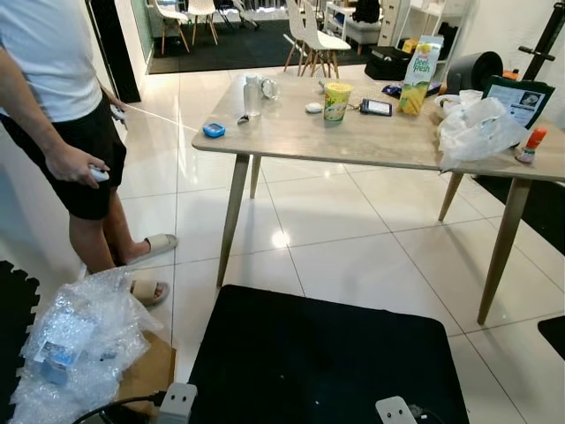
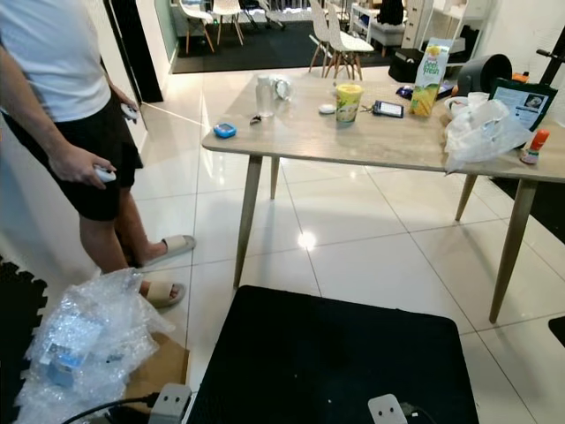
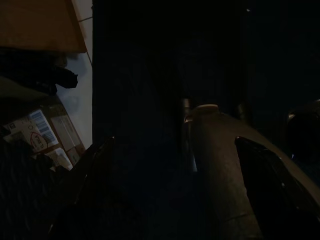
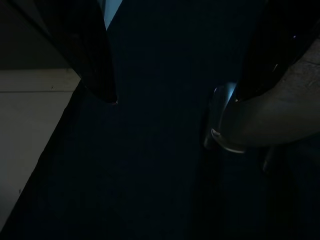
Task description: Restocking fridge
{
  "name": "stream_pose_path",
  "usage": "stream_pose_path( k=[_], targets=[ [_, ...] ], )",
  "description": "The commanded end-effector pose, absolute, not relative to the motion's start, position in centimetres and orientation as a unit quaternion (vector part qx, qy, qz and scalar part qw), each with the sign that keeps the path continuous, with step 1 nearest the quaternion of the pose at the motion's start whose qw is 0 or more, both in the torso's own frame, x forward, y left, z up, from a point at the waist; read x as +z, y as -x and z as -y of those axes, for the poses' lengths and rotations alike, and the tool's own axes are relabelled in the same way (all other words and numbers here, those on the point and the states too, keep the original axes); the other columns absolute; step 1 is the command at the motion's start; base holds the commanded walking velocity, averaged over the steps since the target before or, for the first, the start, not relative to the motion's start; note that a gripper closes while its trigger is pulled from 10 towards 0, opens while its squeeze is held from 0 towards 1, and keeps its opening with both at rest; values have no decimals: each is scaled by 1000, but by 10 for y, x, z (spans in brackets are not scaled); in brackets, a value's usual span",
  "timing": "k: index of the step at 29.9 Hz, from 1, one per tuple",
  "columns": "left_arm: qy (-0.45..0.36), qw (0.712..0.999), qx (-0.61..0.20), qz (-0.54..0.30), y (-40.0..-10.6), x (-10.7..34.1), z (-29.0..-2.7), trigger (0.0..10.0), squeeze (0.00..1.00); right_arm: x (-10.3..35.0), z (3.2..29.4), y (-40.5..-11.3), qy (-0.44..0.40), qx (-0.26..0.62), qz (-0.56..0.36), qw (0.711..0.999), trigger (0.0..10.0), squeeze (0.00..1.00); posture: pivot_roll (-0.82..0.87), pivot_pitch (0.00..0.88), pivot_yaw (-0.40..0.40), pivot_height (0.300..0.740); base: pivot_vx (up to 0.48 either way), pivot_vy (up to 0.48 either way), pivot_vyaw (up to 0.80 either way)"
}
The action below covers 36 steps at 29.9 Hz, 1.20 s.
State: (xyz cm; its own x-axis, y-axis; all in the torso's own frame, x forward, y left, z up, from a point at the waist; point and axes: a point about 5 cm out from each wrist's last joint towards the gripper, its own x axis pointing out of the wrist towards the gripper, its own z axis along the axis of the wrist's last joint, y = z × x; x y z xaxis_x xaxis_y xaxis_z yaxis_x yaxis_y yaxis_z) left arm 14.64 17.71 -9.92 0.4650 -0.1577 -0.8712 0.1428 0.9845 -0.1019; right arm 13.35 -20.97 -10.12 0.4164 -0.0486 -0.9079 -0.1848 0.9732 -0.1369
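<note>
Head views: wooden table ahead, across a glossy white tile floor, with a black mat directly underfoot. On the table, a tall juice carton stands upright at the far edge, a yellow cup just left of it, and a clear bottle further left. A phone lies between cup and carton; a small blue item sits near the left corner. A crumpled white plastic bag sits at the right end, with an orange-capped bottle beside it. No fridge in sight. A person stands at left, holding a small white controller. Bubble wrap is heaped on cardboard at lower left. White chairs and a dark rug lie beyond.

Left wrist view: very dark. Left gripper hangs over the mat, its fingers set well apart with nothing between them. Labelled cardboard lies to one side.

Right wrist view: also dark. Right gripper hangs idle, fingers spread wide, nothing held. Pale tile shows at the mat's edge.

Judgement: task barely begun, approach stage. The carton, cup and bottle look like the likely stock. The next move calls for walking up to the table edge and raising an arm within reach of one item, keeping clear of the person
</note>
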Motion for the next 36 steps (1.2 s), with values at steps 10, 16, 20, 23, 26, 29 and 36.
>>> stream_pose_path(
  k=[10, 16, 20, 23, 26, 29, 36],
  targets=[
    [2, 851, -93, -516, -144, -100, -177, 10000, 0, -102, 208, -133, 102, 38, -540, 835, 10000, 0, 30, 0, 12, 740, 337, 0, 0],
    [2, 852, -94, -515, -145, -100, -177, 10000, 0, -101, 208, -134, 100, 37, -539, 836, 10000, 0, 30, 0, 12, 740, 361, 0, 0],
    [2, 852, -95, -515, -145, -100, -176, 10000, 0, -101, 208, -134, 99, 37, -538, 836, 10000, 0, 30, 0, 12, 740, 364, 0, 0],
    [2, 852, -95, -515, -145, -100, -176, 10000, 0, -101, 208, -134, 100, 37, -538, 836, 10000, 0, 30, 0, 12, 740, 364, 0, 0],
    [3, 851, -95, -516, -145, -100, -176, 10000, 0, -101, 209, -134, 102, 34, -540, 835, 10000, 0, 30, 0, 11, 740, 363, 0, 0],
    [3, 851, -96, -517, -145, -100, -175, 10000, 0, -101, 209, -134, 100, 30, -541, 834, 10000, 0, 29, 0, 10, 740, 363, 0, 0],
    [4, 850, -96, -517, -144, -100, -174, 10000, 0, -101, 211, -135, 101, 28, -541, 834, 10000, 0, 26, 0, 7, 740, 363, 0, 0]
  ],
)
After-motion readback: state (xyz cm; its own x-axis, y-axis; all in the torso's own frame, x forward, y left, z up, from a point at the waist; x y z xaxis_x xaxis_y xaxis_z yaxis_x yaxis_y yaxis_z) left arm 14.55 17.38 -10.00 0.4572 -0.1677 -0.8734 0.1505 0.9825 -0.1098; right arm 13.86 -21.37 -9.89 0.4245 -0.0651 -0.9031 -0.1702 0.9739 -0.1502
